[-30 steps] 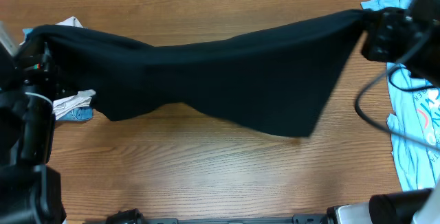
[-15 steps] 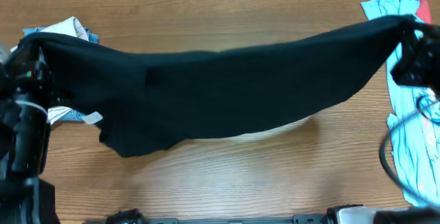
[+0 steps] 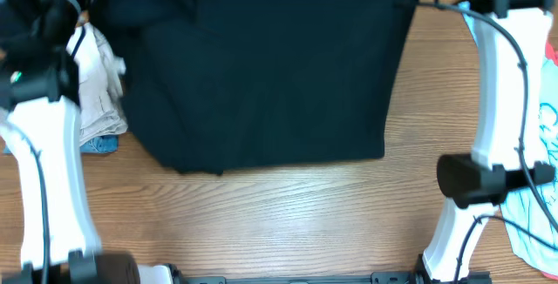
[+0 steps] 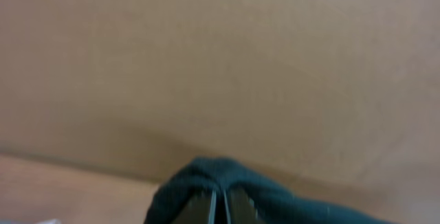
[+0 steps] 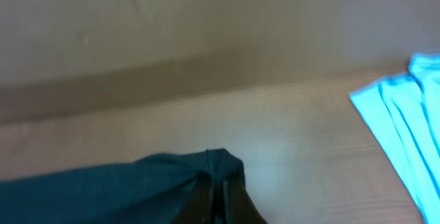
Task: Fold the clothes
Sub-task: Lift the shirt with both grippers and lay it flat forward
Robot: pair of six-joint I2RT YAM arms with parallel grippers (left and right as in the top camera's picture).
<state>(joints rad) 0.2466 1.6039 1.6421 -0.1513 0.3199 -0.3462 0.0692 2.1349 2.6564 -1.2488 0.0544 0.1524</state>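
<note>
Two-arm hold: the left gripper (image 4: 221,209) and right gripper (image 5: 221,200) each pinch shut on a bunched corner of the black shirt (image 3: 270,66). The shirt spreads toward the robot from both, hem straight, with wood table (image 3: 288,223) beyond. A blue tee (image 5: 405,128) lies right of the right jaws.

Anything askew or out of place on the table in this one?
Nothing spilled or damaged. The black shirt hangs spread out, the left gripper and right gripper each pinching a far corner. Its near left corner looks rounded and bunched, not square, and a crumpled pile of clothes crowds its left edge.
</note>
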